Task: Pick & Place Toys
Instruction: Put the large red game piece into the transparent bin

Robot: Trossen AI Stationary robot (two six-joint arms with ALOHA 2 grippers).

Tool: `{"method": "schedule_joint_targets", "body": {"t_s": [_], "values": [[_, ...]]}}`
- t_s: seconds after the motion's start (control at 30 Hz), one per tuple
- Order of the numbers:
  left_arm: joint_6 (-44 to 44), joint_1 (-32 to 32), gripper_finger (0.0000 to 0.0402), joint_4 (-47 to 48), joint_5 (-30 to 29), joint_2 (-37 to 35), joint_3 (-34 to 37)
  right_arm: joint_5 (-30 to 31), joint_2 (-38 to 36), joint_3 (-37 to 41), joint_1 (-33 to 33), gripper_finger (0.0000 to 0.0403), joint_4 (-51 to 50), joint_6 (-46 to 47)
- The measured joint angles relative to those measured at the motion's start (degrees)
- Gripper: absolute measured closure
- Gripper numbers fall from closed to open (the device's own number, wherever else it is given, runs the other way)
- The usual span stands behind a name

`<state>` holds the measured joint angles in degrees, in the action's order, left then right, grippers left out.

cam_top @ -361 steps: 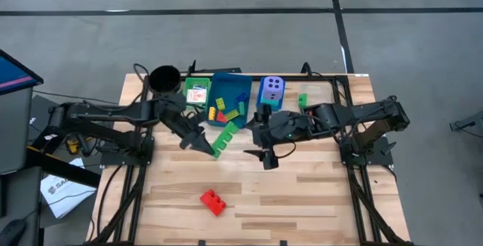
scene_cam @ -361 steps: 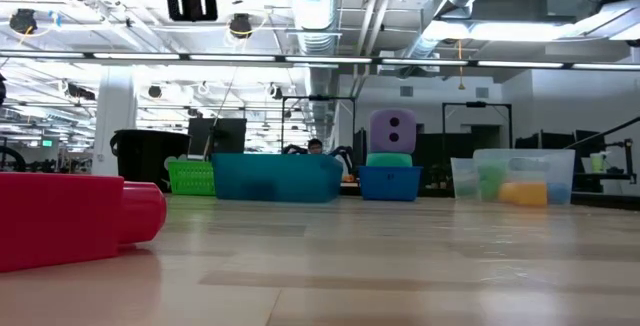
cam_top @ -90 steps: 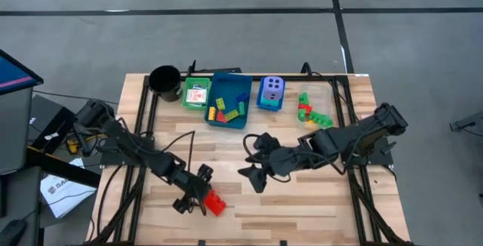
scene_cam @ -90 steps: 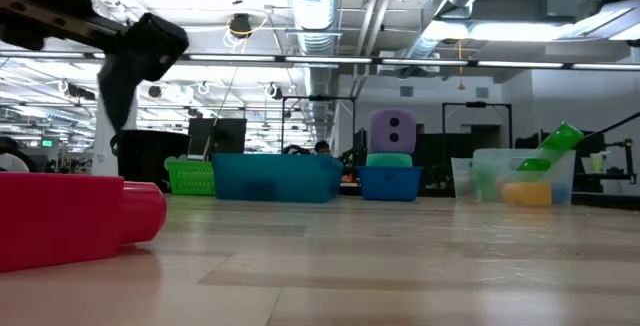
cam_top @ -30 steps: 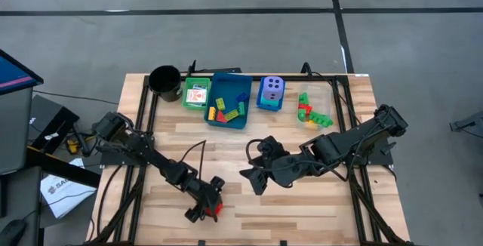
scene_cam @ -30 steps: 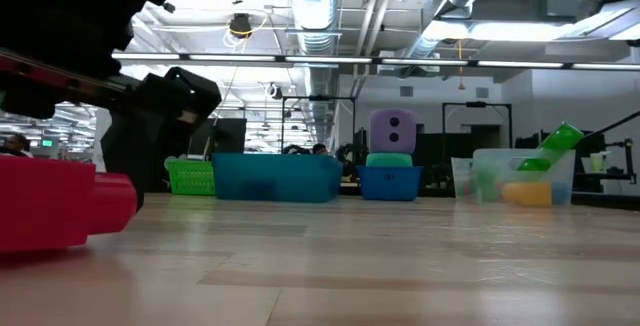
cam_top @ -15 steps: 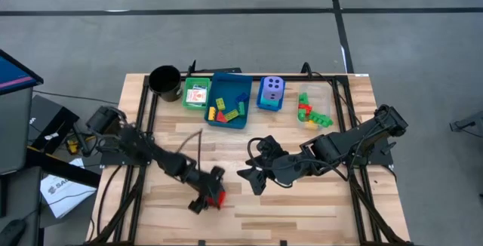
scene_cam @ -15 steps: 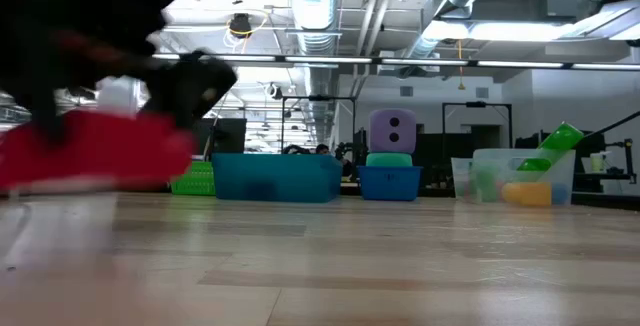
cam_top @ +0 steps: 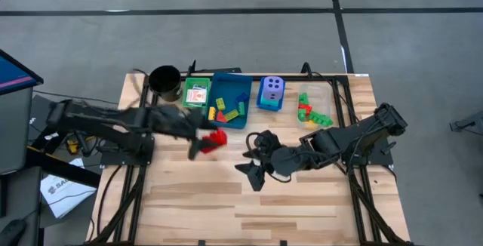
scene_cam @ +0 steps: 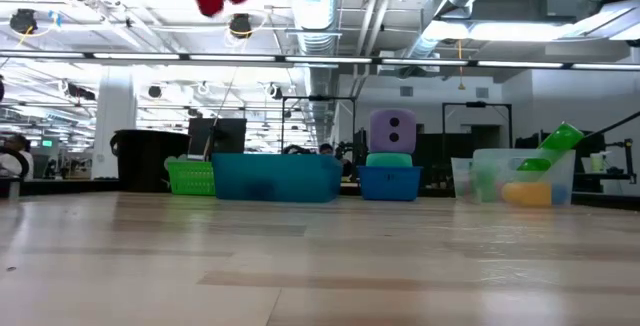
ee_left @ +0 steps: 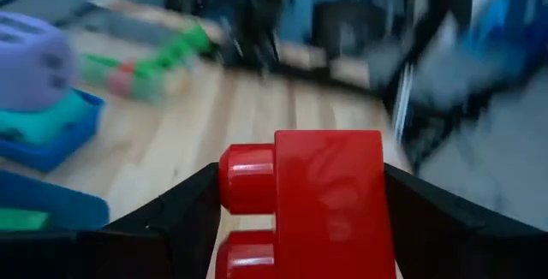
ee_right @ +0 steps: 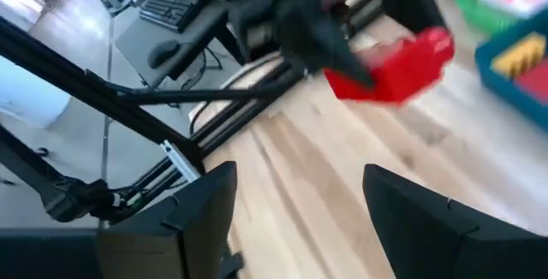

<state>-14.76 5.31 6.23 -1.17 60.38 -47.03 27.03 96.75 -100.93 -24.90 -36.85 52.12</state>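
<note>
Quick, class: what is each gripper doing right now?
Left gripper: closed on the red brick, lifted.
Right gripper: open, holding nothing.

The left pincer (cam_top: 204, 142) is raised at about ten o'clock, clamped on a red brick (cam_top: 216, 137). The right pincer (cam_top: 253, 169) waits at centre, fingers apart.

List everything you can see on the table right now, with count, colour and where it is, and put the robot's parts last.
Red brick: one, red, held above the table just in front of the blue tray.
Black cup: one, black, back left corner.
Green tray: one, green, beside the cup, holding a white picture card.
Blue tray: one, blue, back centre, holding several small bricks.
Purple dice: one, purple, stacked on something teal in a small blue tray.
Clear tray: one, clear, back right, holding red, green and yellow bricks.
Left hand: one, dark, gripping the red brick.
Right hand: one, dark, open, empty, mid-table.
</note>
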Motion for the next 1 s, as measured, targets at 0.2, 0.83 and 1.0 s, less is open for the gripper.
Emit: {"method": "schedule_joint_targets", "body": {"t_s": [0.2, 0.83, 1.0], "values": [[-16.73, -4.14, 0.014, -0.94, -3.7, -11.26, 0.0, 2.56, -0.04, -4.07, 2.17, 0.0152, 0.04, -12.86], [-26.14, -4.1, 0.014, -37.15, -22.28, -14.17, -0.02, 13.95, -0.04, -8.0, 6.32, 0.0152, 6.76, -38.37], [-26.22, -4.08, 0.014, -44.45, -25.81, -10.32, -0.02, 20.05, -0.02, -8.0, 6.39, 0.0152, 12.53, -46.96]]}}
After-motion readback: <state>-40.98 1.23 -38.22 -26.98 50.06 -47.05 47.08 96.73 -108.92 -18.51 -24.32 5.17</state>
